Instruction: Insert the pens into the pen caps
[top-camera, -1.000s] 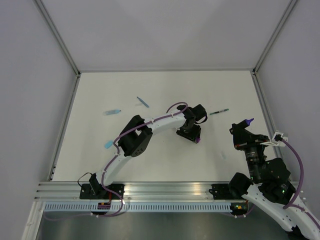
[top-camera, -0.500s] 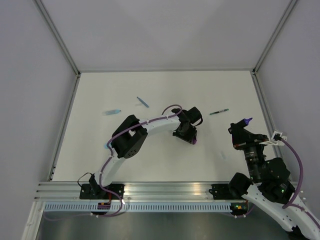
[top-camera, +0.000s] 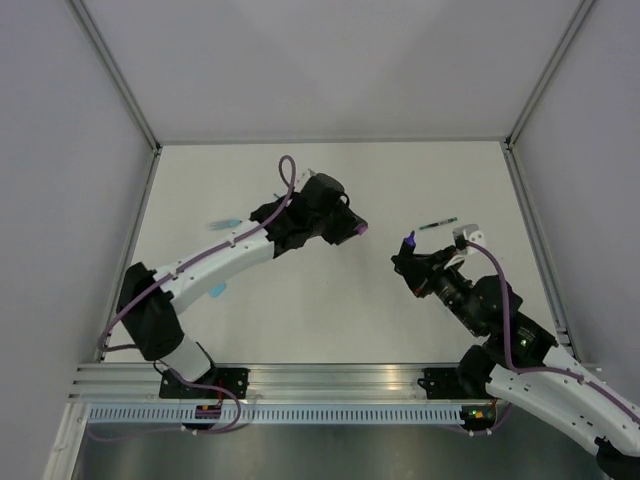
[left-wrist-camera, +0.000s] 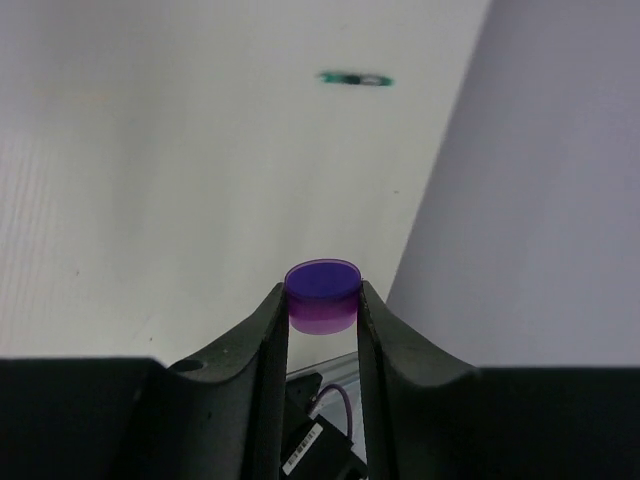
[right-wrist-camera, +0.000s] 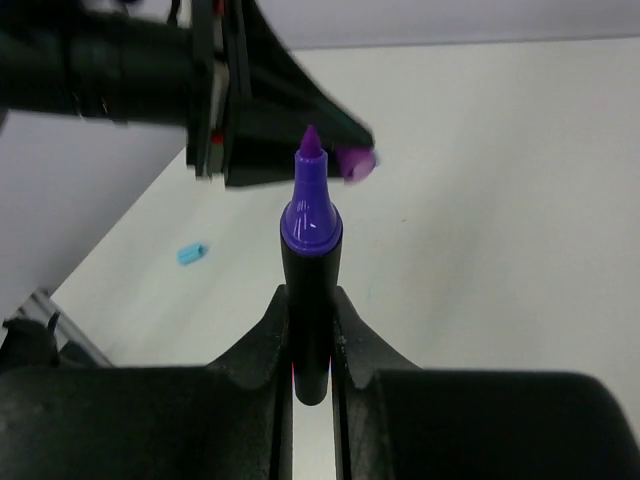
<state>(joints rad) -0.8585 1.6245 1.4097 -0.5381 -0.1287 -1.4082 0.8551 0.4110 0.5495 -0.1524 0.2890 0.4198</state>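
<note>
My left gripper (left-wrist-camera: 322, 300) is shut on the tiny purple cap (left-wrist-camera: 322, 295), held above the table with its closed flat end towards the wrist camera. From above, the cap (top-camera: 352, 230) sticks out of the left gripper (top-camera: 345, 228) over the table's middle. My right gripper (right-wrist-camera: 312, 310) is shut on the black-and-purple marker (right-wrist-camera: 312, 250), tip pointing away. The purple cap (right-wrist-camera: 356, 163) hangs just left of that tip, a short gap beyond. The thin green pen (top-camera: 438, 224) lies at the back right. A light blue marker (top-camera: 225, 222) and a light blue cap (top-camera: 217, 290) lie on the left.
The left arm (top-camera: 230, 250) stretches diagonally across the left half of the white table (top-camera: 330, 320). Grey walls close the table in on three sides, with metal posts (top-camera: 525, 120) at the back corners. A rail (top-camera: 320, 380) runs along the near edge.
The left gripper shut on the purple cap, lifted it off the table and swung it up and to the left. The right arm carried the marker left, towards the cap.
</note>
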